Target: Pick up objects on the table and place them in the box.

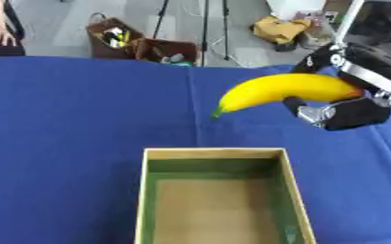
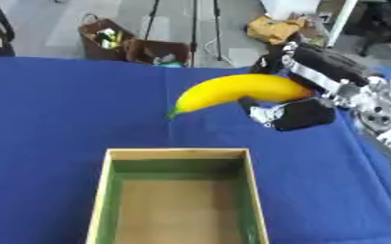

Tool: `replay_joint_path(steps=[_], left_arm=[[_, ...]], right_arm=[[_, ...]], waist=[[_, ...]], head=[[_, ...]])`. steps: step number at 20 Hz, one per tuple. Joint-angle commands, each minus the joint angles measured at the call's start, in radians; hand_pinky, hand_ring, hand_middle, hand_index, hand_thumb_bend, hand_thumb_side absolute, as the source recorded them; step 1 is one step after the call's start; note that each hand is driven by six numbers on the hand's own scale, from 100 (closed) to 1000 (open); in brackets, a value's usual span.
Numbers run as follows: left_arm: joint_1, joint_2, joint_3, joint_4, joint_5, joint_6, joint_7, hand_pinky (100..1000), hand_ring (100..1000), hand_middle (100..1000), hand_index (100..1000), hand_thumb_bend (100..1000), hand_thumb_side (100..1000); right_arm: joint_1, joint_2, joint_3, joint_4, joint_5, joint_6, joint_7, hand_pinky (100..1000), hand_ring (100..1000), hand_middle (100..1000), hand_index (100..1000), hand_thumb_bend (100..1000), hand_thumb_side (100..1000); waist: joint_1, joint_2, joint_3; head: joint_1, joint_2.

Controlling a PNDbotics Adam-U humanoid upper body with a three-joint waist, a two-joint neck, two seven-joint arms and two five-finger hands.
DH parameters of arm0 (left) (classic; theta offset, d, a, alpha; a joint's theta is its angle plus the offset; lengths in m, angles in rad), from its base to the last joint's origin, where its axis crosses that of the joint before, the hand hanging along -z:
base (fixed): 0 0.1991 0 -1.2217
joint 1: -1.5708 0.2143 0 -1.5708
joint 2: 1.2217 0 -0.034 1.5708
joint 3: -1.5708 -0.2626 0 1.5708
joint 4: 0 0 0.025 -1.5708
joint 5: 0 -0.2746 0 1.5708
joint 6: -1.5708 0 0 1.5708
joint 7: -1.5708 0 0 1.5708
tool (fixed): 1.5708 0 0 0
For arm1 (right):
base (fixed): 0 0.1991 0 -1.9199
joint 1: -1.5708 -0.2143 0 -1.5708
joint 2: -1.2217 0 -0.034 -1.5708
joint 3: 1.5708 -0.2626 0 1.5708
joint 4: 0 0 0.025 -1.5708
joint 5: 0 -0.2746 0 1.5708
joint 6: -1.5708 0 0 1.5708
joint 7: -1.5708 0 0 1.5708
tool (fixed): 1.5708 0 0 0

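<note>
With our right hand (image 2: 303,112) curled around the banana (image 2: 232,90) above the table's (image 1: 65,143) far right, we should carry it over the box (image 1: 218,153) at the near edge before uncurling.

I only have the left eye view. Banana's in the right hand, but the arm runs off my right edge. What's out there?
Observer: In the right eye view the silver wrist joints behind the right hand show in part; nothing else lies by them on the blue table.
Operator: Is the box empty along its left wall?
Observer: Yes, the box shows its left inner wall bare here.
Operator: Banana over the box yet?
Observer: No, the banana hangs beyond the far rim, green tip pointing left.
</note>
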Motion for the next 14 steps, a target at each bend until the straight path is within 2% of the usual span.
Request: replay_joint_path(steps=[1,14], left_arm=[[-0.006,0.024,0.012,-0.017,0.003,0.001,0.006,455,623,695,777,100,1000],[0.005,0.026,0.041,-0.017,-0.001,0.015,0.092,463,629,701,782,100,1000]], right_arm=[[-0.015,-0.02,0.001,-0.047,-0.013,0.014,0.015,736,758,466,602,100,534],[-0.073,0.077,0.054,-0.107,0.008,0.042,0.088,732,754,462,597,100,530]], waist=[[-0.001,-0.031,0.001],[-0.003,-0.057,-0.002]], head=[[0.003,0.005],[0.008,0.039]])
